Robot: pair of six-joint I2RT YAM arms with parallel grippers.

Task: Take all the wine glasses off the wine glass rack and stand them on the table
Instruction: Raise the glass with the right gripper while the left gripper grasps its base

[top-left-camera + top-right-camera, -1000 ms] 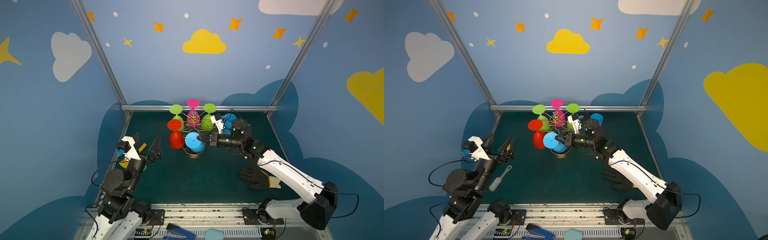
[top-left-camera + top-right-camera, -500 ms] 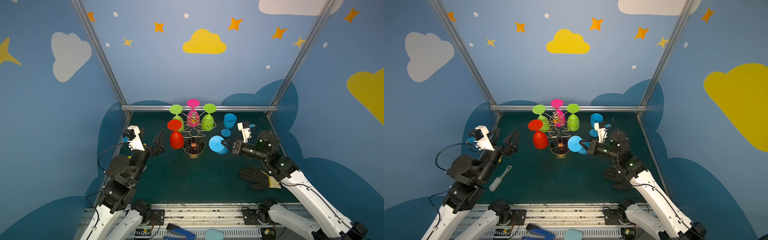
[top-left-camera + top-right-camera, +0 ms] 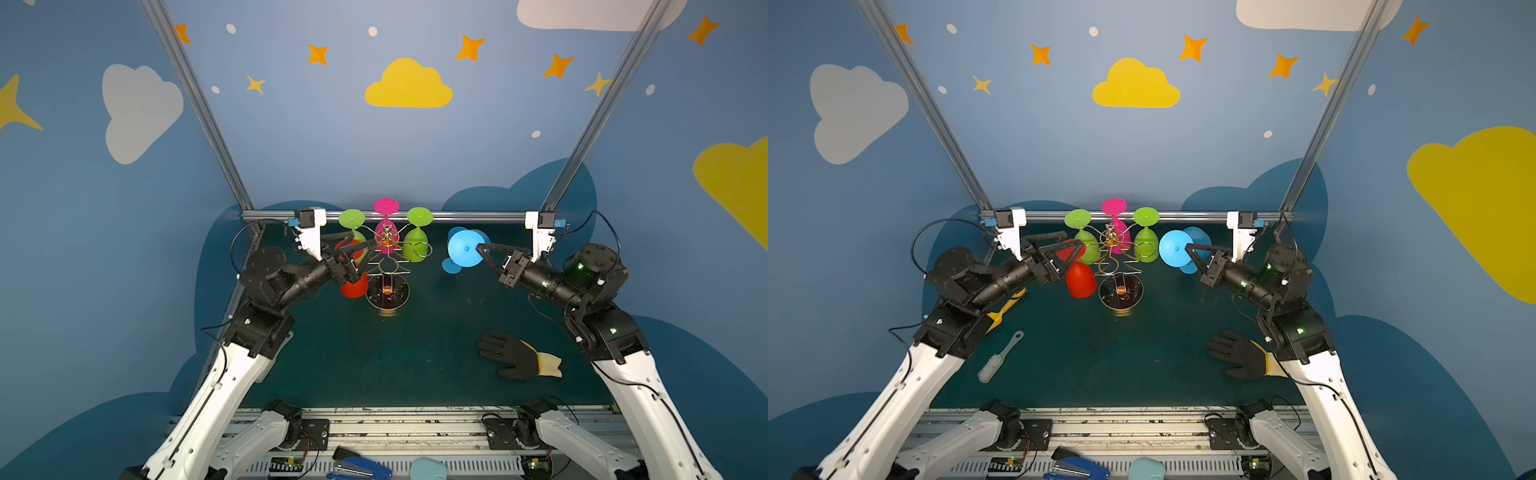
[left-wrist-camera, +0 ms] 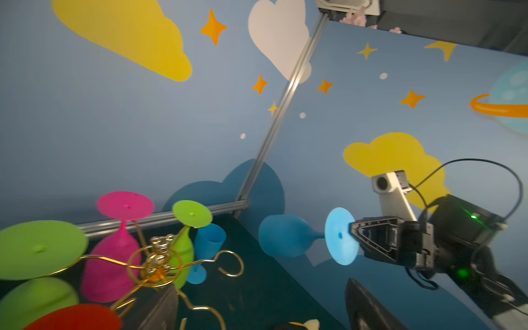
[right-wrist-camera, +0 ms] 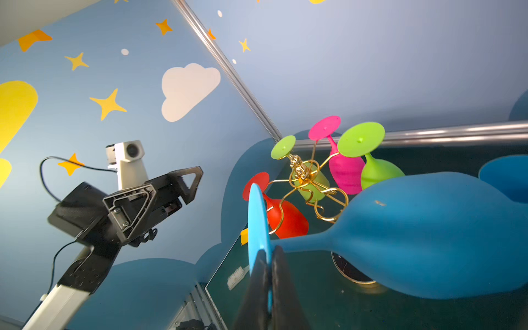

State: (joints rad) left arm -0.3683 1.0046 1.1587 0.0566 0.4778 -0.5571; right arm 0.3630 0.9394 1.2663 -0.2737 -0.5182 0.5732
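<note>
**Blue glass off, handover next**

In a top view, the right pincer (image 3: pixel 482 248) grips the blue glass (image 3: pixel 463 249) by its foot, well apart from the rack (image 3: pixel 387 272).
Left wrist: the glass is held sideways.
Right wrist: the left pincer (image 5: pixel 175 185) is open near the red glass (image 5: pixel 285 220). I think it should take the blue glass next.

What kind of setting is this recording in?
Likely a staged robot test booth, not a home: cloud-and-star painted walls, aluminium frame posts, two arms mounted on a rail at a green table.
</note>
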